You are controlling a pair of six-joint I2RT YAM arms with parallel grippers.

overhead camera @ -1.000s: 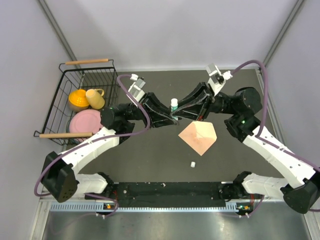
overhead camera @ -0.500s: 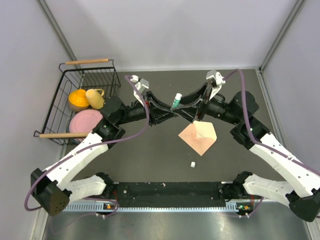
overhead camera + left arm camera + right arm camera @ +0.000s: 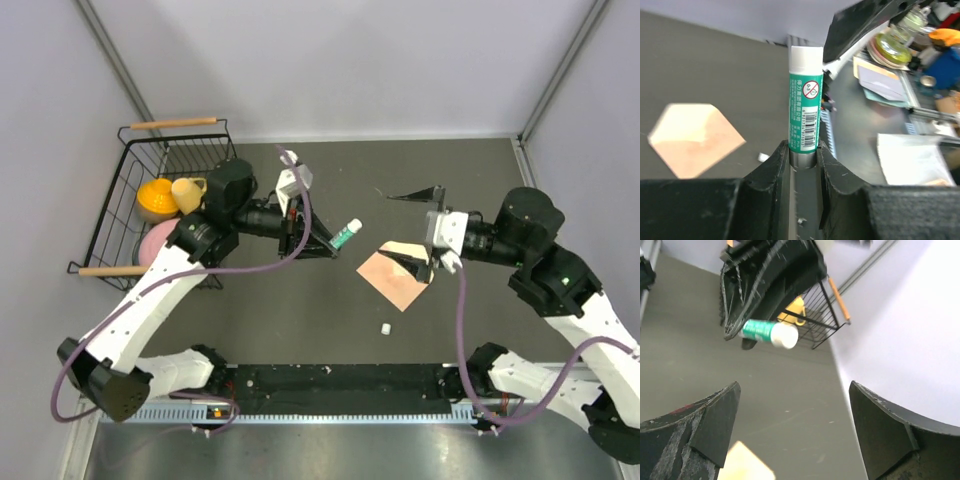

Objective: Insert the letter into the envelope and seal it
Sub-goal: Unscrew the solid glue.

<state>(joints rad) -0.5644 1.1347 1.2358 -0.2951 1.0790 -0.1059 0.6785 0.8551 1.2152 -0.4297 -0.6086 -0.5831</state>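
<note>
Pulled away from the left gripper (image 3: 803, 150), the right gripper (image 3: 412, 228) now has its jaws wide apart, holding nothing. Far below them lies the envelope (image 3: 395, 278), flat pink paper. The left jaws pinch the smooth round glue stick (image 3: 805, 105), its tip sticking out past them, likely to rub the flap.

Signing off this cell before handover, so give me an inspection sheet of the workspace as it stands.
Surface: table, dark and matte.
Job's things: peach envelope lies flat mid-table; glue stick is held off the table.
Clutter: small white piece near the envelope; wire basket at left holds orange bowl, yellow cup, pink plate.
Grippers: left pincer shut on the glue stick; right pincer open, empty, over the envelope's right side.
Cables: purple cables loop along both arms.
Surroundings: plain grey walls; papers and other things seen beyond the cell.
</note>
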